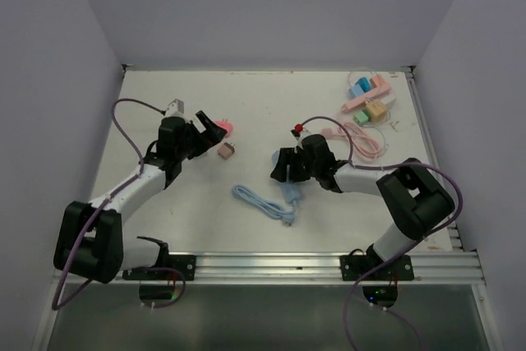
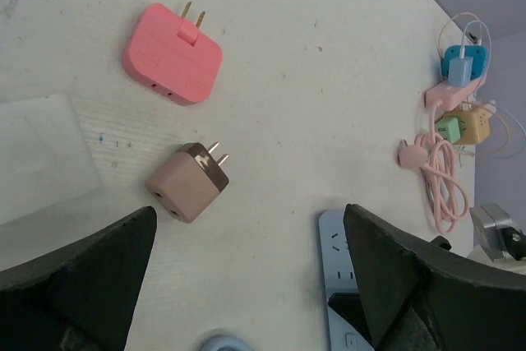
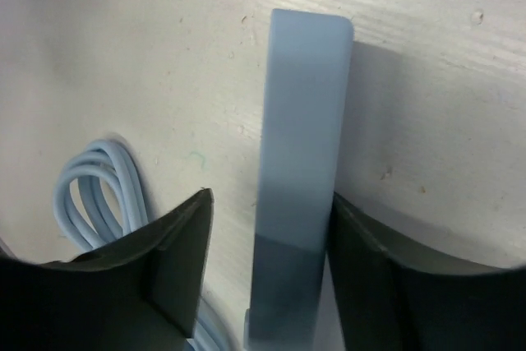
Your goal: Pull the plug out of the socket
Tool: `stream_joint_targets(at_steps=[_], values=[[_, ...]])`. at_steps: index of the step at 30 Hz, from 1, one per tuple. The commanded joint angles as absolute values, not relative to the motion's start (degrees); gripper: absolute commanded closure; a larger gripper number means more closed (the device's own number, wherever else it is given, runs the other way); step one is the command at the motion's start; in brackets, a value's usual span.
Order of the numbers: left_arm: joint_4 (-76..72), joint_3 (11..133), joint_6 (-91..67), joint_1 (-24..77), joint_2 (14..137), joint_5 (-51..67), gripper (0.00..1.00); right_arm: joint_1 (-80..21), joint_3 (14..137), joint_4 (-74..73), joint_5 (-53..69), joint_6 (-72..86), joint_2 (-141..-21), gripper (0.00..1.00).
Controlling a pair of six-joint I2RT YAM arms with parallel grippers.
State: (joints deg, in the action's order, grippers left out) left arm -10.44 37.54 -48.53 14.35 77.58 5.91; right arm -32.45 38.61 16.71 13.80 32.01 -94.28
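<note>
White tabletop [image 1: 246,104]: right gripper [image 3: 267,236] open astride power strip [image 3: 304,137]; left gripper [image 2: 246,236] open, brown plug [image 2: 187,182] ahead, probably light and rigid, pinch flat sides.

Pale blue power strip [image 3: 300,162] runs up the middle of the right wrist view, rounded end toward the top. Its light blue cable [image 3: 94,195] is looped at lower left. In the left wrist view, the brown plug [image 2: 187,182] lies loose on the table left of centre, two prongs aimed upper right, clear of the strip. The pink plug [image 2: 173,53] lies above it, upper left, its prongs angled the same way.
</note>
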Motion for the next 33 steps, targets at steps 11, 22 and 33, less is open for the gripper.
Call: stream_joint_targets(at_steps=[11, 22, 33], values=[[17.9, 45.4, -27.2, 14.0, 48.2, -16.6, 0.01, -44.6, 45.4, -7.7, -5.5, 19.0, -85.9, 0.09], [22.5, 41.5, -19.3, 14.0, 39.0, -19.7, 0.00, -54.1, 47.5, -15.6, -10.2, 16.2, -75.7, 0.08], [20.6, 37.2, -19.9, 14.0, 35.4, -22.9, 0.00, -63.8, 54.8, -19.0, -15.4, 12.4, -90.1, 0.07]])
